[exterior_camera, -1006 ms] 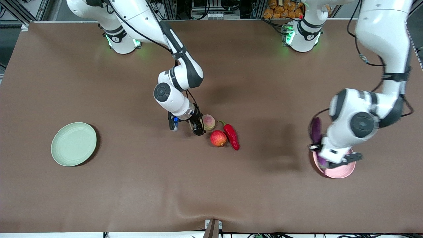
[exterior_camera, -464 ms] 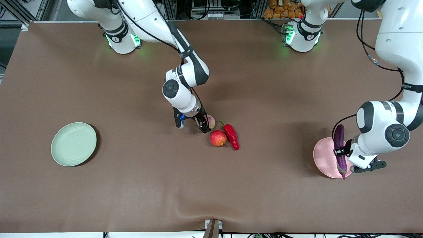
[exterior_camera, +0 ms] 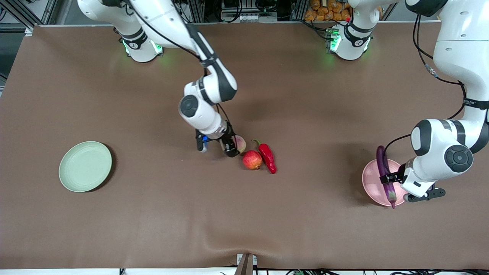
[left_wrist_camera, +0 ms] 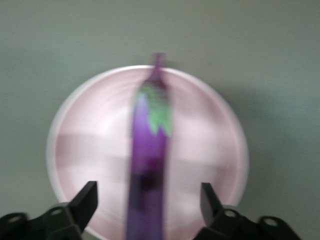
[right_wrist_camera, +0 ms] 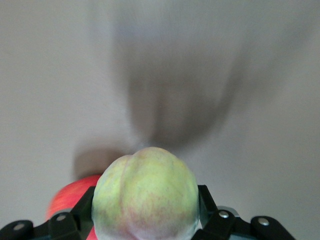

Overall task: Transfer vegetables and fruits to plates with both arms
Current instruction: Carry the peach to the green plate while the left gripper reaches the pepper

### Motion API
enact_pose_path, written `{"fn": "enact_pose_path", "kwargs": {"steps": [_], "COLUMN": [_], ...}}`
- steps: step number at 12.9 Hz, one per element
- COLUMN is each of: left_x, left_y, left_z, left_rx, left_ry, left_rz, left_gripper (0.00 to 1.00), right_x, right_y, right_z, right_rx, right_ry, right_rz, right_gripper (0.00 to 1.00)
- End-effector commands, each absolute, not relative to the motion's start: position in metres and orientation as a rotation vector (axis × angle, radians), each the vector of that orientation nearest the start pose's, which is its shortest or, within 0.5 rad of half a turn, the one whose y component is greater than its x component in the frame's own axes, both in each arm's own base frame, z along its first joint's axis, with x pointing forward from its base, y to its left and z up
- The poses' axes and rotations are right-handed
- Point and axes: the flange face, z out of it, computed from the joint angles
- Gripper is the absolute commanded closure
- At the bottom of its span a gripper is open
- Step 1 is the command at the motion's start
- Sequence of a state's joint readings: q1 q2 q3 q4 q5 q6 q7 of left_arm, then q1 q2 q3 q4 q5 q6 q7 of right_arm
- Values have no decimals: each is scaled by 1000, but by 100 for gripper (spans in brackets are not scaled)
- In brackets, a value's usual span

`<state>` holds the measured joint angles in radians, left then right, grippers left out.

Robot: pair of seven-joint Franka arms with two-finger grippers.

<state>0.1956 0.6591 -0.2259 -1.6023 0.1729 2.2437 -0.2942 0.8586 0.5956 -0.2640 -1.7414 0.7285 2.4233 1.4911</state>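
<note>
The purple eggplant (exterior_camera: 385,175) lies lengthwise across the pale pink plate (exterior_camera: 369,180) at the left arm's end of the table. My left gripper (exterior_camera: 390,179) is over it, open, with its fingers wide on either side of the eggplant (left_wrist_camera: 149,145) and apart from it; the plate (left_wrist_camera: 205,150) fills that view. My right gripper (exterior_camera: 230,147) is shut on the peach (exterior_camera: 240,143), whose sides its fingers press in the right wrist view (right_wrist_camera: 146,192). The red apple-like fruit (exterior_camera: 252,159) and the red chili pepper (exterior_camera: 267,156) lie beside the peach. The pale green plate (exterior_camera: 85,166) holds nothing.
The brown table cover (exterior_camera: 160,214) spreads wide between the two plates. The red fruit (right_wrist_camera: 70,197) shows just beside the right gripper's finger. A mount (exterior_camera: 245,263) sits at the table's edge nearest the camera.
The left arm swung the eggplant from beside the pink plate to lie over it. The right gripper shifted slightly around the peach, which stays in about the same place.
</note>
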Motion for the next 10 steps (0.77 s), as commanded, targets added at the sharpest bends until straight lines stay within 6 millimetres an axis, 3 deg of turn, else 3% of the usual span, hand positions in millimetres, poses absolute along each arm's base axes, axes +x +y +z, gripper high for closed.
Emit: {"fn": "enact_pose_path", "kwargs": {"steps": [1, 3, 4, 6, 8, 10], "left_x": [689, 677, 670, 663, 652, 640], "left_y": [-81, -163, -201, -258, -299, -333], "left_z": [279, 285, 277, 261, 245, 232], "left_rx": [-3197, -3178, -3161, -3141, -3137, -3133], "left_ry": [-520, -722, -819, -971, -1077, -1155], "left_rz": [38, 68, 93, 97, 83, 74], "left_gripper": [0, 0, 0, 0, 0, 2], "right_x": [568, 586, 596, 609, 618, 617], "right_y": [322, 248, 210, 142, 60, 6], "right_z": [349, 394, 422, 464, 468, 455], "right_rx": [-2244, -2349, -2385, -2426, -2424, -2504], "right_ry": [1717, 1592, 1535, 1405, 1328, 1205], "right_rz": [537, 670, 720, 795, 801, 778], "right_gripper": [45, 45, 45, 45, 45, 45]}}
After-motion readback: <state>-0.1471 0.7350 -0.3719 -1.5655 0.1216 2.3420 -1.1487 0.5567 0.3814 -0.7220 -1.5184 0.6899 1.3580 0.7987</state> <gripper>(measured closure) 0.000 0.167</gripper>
